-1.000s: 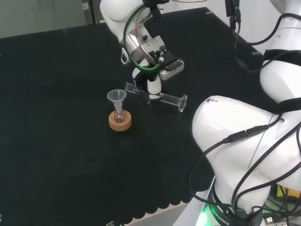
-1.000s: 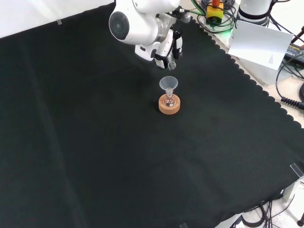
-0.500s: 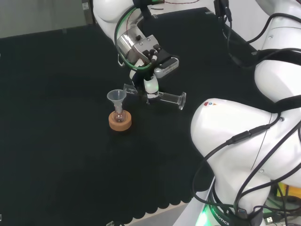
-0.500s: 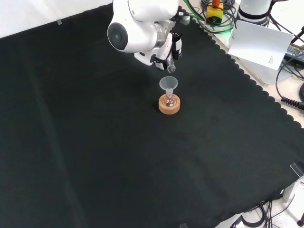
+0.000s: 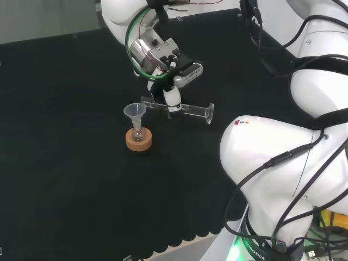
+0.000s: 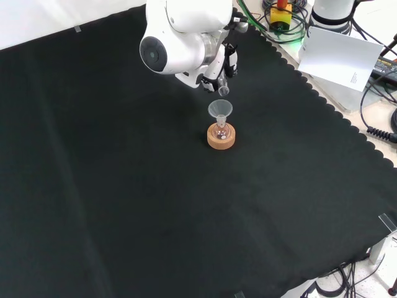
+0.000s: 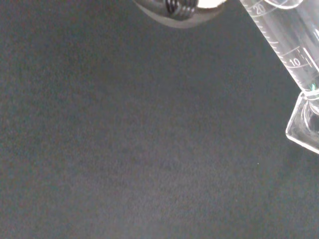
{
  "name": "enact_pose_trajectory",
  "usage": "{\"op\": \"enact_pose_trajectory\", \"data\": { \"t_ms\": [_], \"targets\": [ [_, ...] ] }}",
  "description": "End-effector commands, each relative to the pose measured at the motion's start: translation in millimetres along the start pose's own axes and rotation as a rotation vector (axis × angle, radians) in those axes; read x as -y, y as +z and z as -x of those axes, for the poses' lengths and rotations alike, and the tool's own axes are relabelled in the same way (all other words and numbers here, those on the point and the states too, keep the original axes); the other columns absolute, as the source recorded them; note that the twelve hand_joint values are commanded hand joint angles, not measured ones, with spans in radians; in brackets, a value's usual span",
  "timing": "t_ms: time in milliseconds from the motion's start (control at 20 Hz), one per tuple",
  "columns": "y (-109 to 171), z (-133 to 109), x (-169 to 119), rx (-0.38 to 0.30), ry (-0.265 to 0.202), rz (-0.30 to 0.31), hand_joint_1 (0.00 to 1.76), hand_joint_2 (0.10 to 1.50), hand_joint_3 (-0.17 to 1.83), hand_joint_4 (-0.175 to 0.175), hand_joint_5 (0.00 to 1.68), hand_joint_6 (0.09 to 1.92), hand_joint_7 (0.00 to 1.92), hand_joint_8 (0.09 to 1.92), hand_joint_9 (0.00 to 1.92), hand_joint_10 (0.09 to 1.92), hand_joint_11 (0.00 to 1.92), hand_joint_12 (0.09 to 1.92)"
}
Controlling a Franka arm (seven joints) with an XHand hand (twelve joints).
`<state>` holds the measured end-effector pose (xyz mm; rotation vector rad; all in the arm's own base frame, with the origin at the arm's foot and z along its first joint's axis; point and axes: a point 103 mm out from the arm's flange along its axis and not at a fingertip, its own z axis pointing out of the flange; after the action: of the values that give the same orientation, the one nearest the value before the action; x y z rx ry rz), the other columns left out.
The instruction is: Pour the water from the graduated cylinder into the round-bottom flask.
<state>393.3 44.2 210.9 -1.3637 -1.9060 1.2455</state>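
Black cloth (image 5: 65, 179) covers bench. White arm link w/ round grey cap (image 6: 180, 43) at top of front view. Black-and-white hand (image 5: 166, 65) above cloth, fingers curled round clear graduated cylinder (image 5: 182, 110), held approx. horizontal in head view, foot toward view's right, mouth end just beside clear plastic funnel (image 5: 134, 112). Funnel sits in neck of small clear round-bottom flask (image 5: 138, 132) on cork ring stand (image 5: 138, 140). Wrist view: cylinder's scale marks + square foot (image 7: 304, 124) close up. Water level: can't tell.
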Motion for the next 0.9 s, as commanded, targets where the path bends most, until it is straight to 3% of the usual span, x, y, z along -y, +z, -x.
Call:
{"op": "enact_pose_trajectory", "data": {
  "t_ms": [50,600,900],
  "targets": [
    [-1.8,-0.4,0.1,0.005,0.026,-0.047,1.39,1.08,0.0,-0.175,0.98,0.98,0.88,1.07,1.16,0.83,1.13,0.85],
    [-3.0,-4.6,-4.4,0.003,0.032,-0.117,1.39,1.08,0.0,-0.175,0.98,0.98,0.88,1.07,1.16,0.83,1.13,0.85],
    [-5.2,-3.9,-2.4,0.001,0.043,-0.122,1.38,1.09,0.0,-0.175,0.97,0.99,0.88,1.07,1.16,0.84,1.13,0.85]
  ]
}}
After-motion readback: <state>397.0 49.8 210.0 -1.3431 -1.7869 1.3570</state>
